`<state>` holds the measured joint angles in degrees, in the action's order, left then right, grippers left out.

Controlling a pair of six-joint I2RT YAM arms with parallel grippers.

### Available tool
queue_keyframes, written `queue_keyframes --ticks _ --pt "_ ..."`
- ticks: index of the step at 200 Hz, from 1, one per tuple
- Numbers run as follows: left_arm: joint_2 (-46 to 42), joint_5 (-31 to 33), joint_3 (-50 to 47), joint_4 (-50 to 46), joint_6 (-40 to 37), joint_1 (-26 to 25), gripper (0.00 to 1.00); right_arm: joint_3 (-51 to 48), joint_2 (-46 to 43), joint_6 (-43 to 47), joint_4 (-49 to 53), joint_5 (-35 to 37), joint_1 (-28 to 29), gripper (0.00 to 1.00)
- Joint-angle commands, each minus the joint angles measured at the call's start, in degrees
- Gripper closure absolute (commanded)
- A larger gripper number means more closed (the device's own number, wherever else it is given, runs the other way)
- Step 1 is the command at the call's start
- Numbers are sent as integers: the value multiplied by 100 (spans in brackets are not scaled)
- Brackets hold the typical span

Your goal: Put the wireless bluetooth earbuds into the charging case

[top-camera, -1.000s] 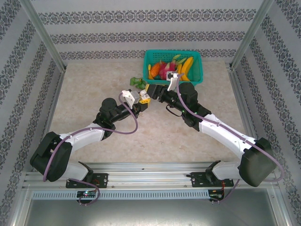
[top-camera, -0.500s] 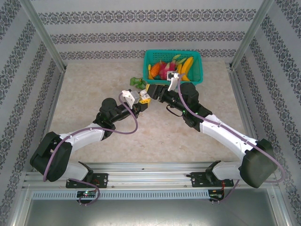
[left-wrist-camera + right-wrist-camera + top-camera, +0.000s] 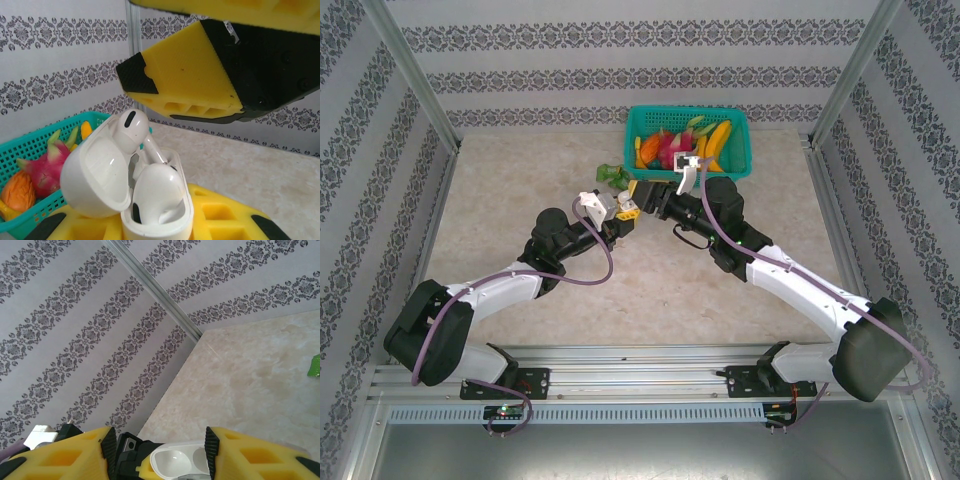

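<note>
Left fingers (image 3: 222, 215): yellow, closed against the sides of the white charging case (image 3: 155, 232). The left gripper (image 3: 155, 227) holds it clear of the table (image 3: 265, 170), mouth up. The lid (image 3: 92, 170) is hinged open and leans to the left of the left wrist view.

Earbuds, both white:
- near earbud (image 3: 157, 192) lies down in its well, head rounded over the rim.
- far earbud (image 3: 131, 129) stands higher. Its stem goes down into the case and its head is against the upper edge of the lid (not fully down, as far as the left wrist view shows).

Right fingers (image 3: 75, 455): yellow with black pads, standing apart with a clear gap and nothing between them. The right gripper (image 3: 160, 445) is partly open. In the right wrist view the open lid shows past that gap. From the left wrist, one right finger hangs just above the far earbud; whether it touches cannot be told.

Top view: the two grippers meet tip to tip over the middle of the table, arms angled inward from their bases.

Surroundings: a teal basket (image 3: 740, 150) of fruit at the back of the table, just behind the right gripper. A small green item (image 3: 612, 175) lies on the table to the left of the basket.
</note>
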<state>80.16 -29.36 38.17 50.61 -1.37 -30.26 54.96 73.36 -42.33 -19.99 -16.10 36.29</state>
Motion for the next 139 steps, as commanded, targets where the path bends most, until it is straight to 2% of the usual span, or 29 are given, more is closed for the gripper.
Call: queue_keyframes --ticks 1,95,139 --pt "-1 -21 107 429 69 35 100 -72 -138 -109 -207 -155 89 48" --pt "4 -28 112 440 66 36 100 -359 -466 -155 -10 -150 156 48" --pt "8 -254 81 415 -15 30 100 -10 -653 115 543 -221 -61 48"
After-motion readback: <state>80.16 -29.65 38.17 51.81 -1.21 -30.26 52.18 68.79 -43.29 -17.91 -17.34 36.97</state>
